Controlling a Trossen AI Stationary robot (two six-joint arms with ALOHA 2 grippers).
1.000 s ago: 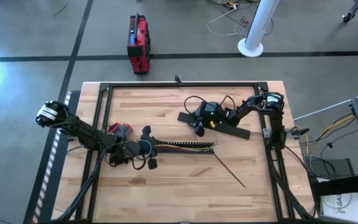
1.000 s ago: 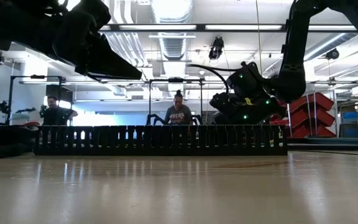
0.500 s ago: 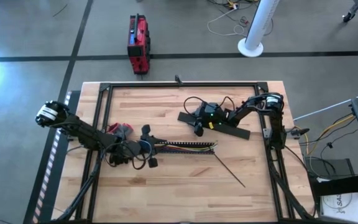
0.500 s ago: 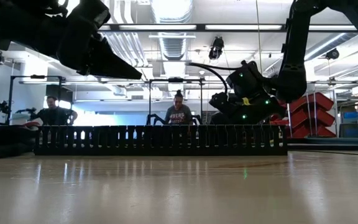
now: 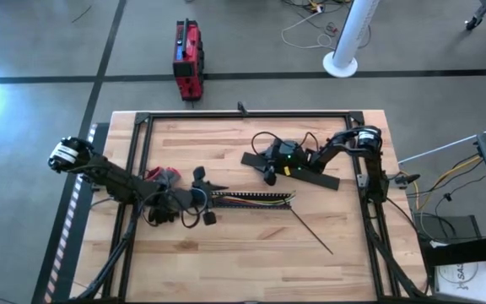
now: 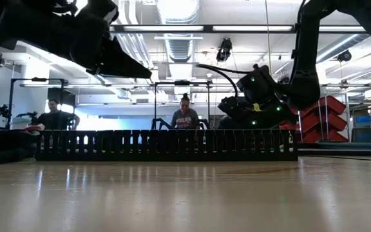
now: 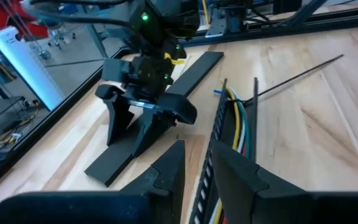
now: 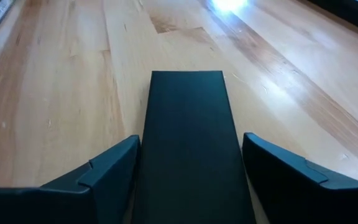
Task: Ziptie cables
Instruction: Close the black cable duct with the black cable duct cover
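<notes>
Slightly forward is all my left claw (image 7: 199,150) has crept in the last second, closer to the near end of the bar (image 6: 166,145). My right one has barely shifted, and nothing on the table (image 5: 226,262) has changed place.

That left claw hangs low at the bar's left end, set narrow. One thin perforated wall runs into the gap between my fingers (image 7: 166,177), and I see wood on one side of it, so I judge that I am not pinching it.

The cables (image 7: 237,121) come next, lying lengthwise inside the bar with green, yellow, pale and red strands side by side. I expect them to be light, limp and springy. They would splay if I took one strand, so I would close on the whole bundle where it sits straight and together. The walls leave little room, so the loose ends at the far mouth of the bar look easier to reach.

My right claw (image 8: 191,140), spread wide, holds a flat black plate (image 8: 188,106) beyond the bar. The plate runs up the middle of the gap, and I appear to be gripping it.

Farthest right is the ziptie (image 5: 311,230), flat on the wood. It slants away from the bar's right end, with one tip close to the bar. I judge it feather-light, smooth and whippy, and hard to lift off the wood. I would pinch it near one end across its width and expect the rest to droop and swing.
</notes>
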